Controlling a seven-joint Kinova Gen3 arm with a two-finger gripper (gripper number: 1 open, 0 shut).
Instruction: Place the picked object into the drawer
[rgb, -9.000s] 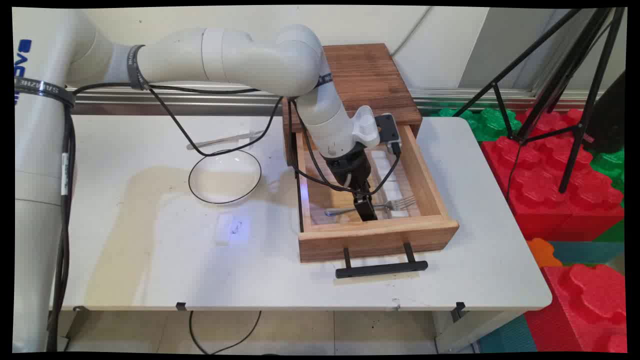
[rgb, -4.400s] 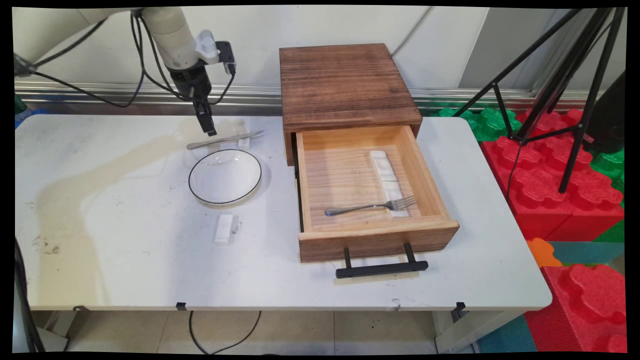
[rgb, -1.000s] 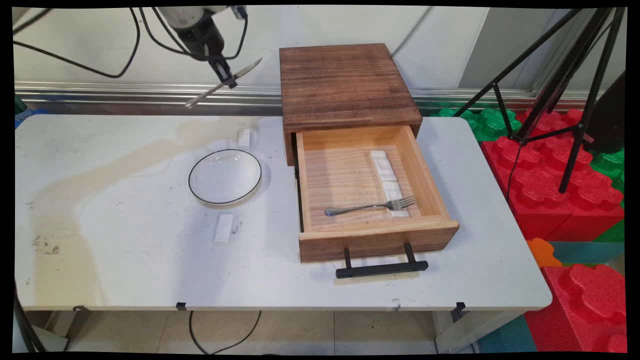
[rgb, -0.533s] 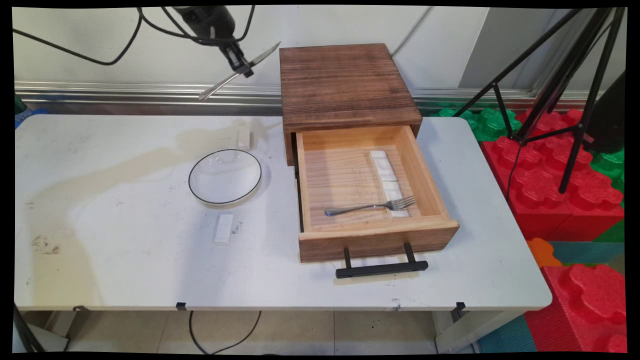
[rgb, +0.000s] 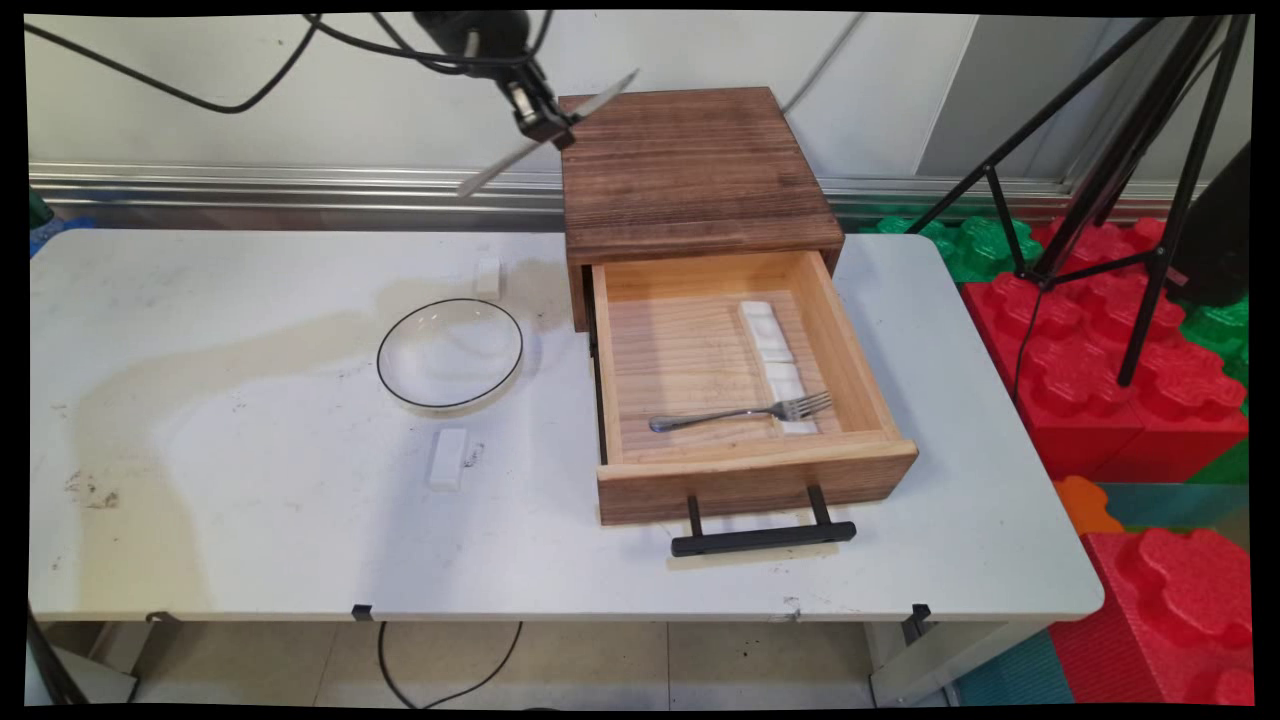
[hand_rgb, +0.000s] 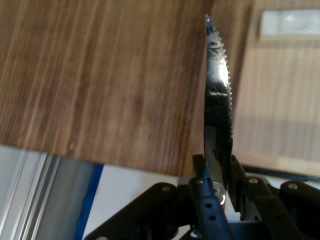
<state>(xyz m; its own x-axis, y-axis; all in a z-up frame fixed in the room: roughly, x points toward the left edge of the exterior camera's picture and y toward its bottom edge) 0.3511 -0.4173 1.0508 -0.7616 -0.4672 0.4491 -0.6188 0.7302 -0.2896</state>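
Since half a second ago, the gripper has been moved to the right along the top of the frame, and the knife has been carried with it. The knife is pinched tight between the two black fingers. It is held high in the air at the top middle of the main view, tilted, with its tip up and to the right and its handle down and to the left. The tip is seen over the upper left corner of the wooden box. In the hand view, the blade is seen with small teeth along its edge, and the dark wood top is seen behind it. The drawer is pulled open toward the bottom of the frame, with a black handle at its front. A fork and some white blocks are seen lying inside it. On the white table, left of the drawer, a glass plate with a dark rim is seen. One small white block is seen just above the plate, and another white block is seen below it.
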